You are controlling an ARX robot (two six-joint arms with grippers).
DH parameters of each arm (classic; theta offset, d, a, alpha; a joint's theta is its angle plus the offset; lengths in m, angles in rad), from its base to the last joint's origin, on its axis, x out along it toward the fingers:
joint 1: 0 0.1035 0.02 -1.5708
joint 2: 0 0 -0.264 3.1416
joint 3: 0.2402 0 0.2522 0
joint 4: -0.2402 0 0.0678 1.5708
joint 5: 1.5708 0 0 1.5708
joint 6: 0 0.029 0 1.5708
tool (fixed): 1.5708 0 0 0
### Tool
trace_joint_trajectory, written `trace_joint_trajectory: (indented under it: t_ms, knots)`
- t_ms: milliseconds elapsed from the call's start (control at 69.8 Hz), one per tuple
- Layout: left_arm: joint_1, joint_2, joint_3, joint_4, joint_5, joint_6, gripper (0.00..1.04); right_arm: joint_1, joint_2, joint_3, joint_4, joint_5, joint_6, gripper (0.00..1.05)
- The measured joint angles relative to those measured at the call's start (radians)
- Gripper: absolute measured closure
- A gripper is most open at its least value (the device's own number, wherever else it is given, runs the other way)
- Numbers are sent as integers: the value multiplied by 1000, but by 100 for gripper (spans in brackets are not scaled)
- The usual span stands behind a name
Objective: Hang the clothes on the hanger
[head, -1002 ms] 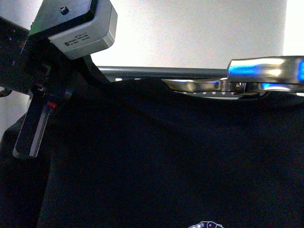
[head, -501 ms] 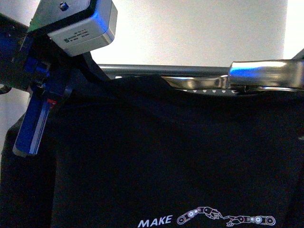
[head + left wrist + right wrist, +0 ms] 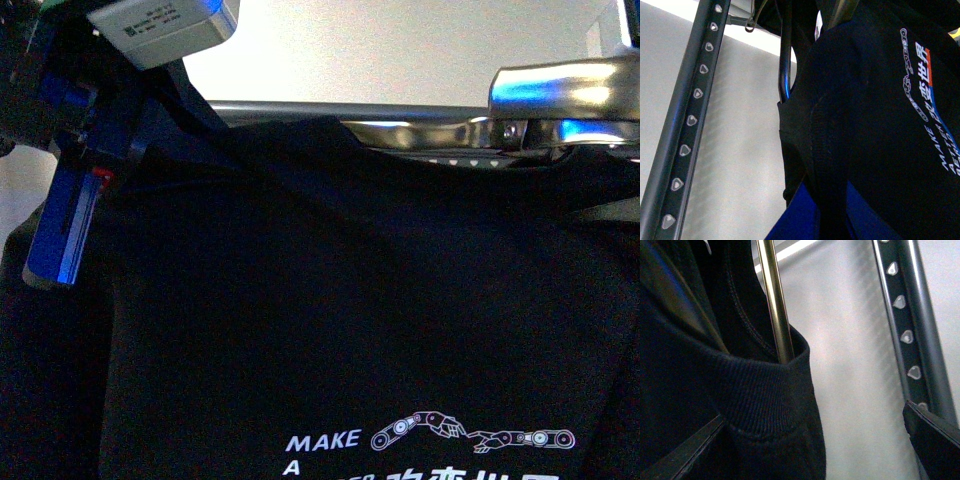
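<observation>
The black T-shirt (image 3: pixel 350 300) fills the front view, with its white "MAKE A" and robot-arm print (image 3: pixel 420 445) at the bottom. It hangs just in front of the dark grey rack rail (image 3: pixel 300 108). My left gripper (image 3: pixel 75 225) is at the upper left. In the left wrist view its blue fingers (image 3: pixel 795 220) are shut on a fold of the T-shirt (image 3: pixel 865 110), next to the rail with heart-shaped holes (image 3: pixel 692 120). My right gripper (image 3: pixel 540 115) is open at the upper right. In the right wrist view the shirt's ribbed collar (image 3: pixel 765 390) lies between its jaws.
A shiny metal rod (image 3: pixel 776 300) passes through the collar, and it also shows in the front view (image 3: pixel 420 130) and in the left wrist view (image 3: pixel 785 55). The rack rail (image 3: pixel 912 330) runs beside it. A pale wall lies behind.
The T-shirt has risen in the front view, bringing the "MAKE A" print into sight. Both grippers have moved upward with it.
</observation>
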Motion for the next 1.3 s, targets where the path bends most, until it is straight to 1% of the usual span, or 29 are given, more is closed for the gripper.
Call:
trace_joint_trajectory:
  t_ms: [29,115,129,186,272,286,329,501,515,558,573,730,1002,1174,1217,1303]
  knots:
    - [0,0,0,0,0,0,101,2,8,2,-3,7,8,8]
    - [0,0,0,0,0,0,101,7,31,2,-3,32,27,18]
    - [0,0,0,0,0,0,101,8,37,2,-3,36,31,21]
    - [0,0,0,0,-1,0,101,9,47,2,1,40,36,28]
    - [0,0,0,0,-3,0,101,6,58,2,12,42,50,50]
    - [0,0,0,0,-3,0,101,5,58,2,14,42,50,51]
    - [0,0,0,0,-2,0,101,-2,57,2,19,35,51,62]
    - [0,0,0,0,0,0,101,-24,47,-10,31,6,55,84]
    - [0,0,0,0,1,0,101,-28,46,-12,31,0,51,87]
    - [0,0,0,1,5,0,96,-33,43,-17,31,-11,39,91]
    - [-1,0,0,2,5,0,92,-35,42,-22,31,-11,31,93]
    - [-1,-3,8,7,12,0,71,-58,37,-54,31,-19,15,96]
    - [0,-3,9,7,12,0,31,-90,31,-100,-2,-21,12,96]
    - [0,-3,9,7,12,0,6,-102,32,-126,-55,13,-11,96]
    - [0,-3,9,7,12,0,5,-104,35,-129,-72,26,-15,96]
    - [0,-3,9,7,12,0,7,-109,44,-134,-108,50,-14,96]
